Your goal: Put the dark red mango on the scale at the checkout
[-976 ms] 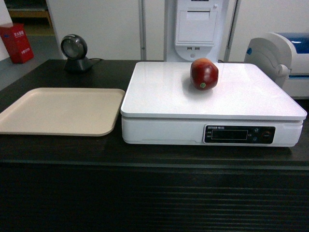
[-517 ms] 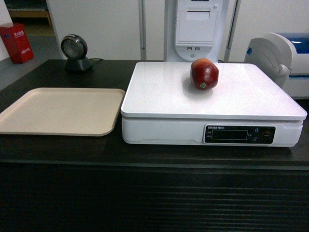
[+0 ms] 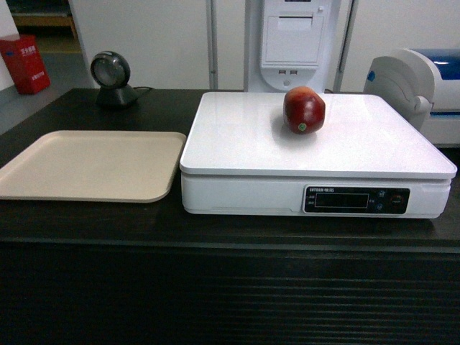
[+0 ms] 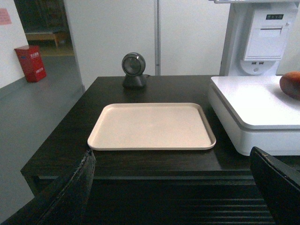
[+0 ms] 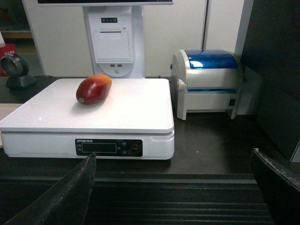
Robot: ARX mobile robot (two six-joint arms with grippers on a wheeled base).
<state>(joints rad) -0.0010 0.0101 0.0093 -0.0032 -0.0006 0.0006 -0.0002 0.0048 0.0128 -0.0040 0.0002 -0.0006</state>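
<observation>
Spanning the frame: black checkout counter (image 3: 86, 223), ribbed front. White scale (image 3: 237, 144) on it, display strip lettering too small to read. Beige tray (image 3: 86, 164) just left of scale. Dark red mango (image 3: 304, 109) lies on the scale platform toward the back, small green sticker facing forward. Left gripper (image 4: 173, 187) and right gripper (image 5: 173, 187) both spread wide, empty, well short of the counter.

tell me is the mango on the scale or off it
On it: the dark red mango lies on the white scale platform toward the back, with neither gripper touching it.
</observation>
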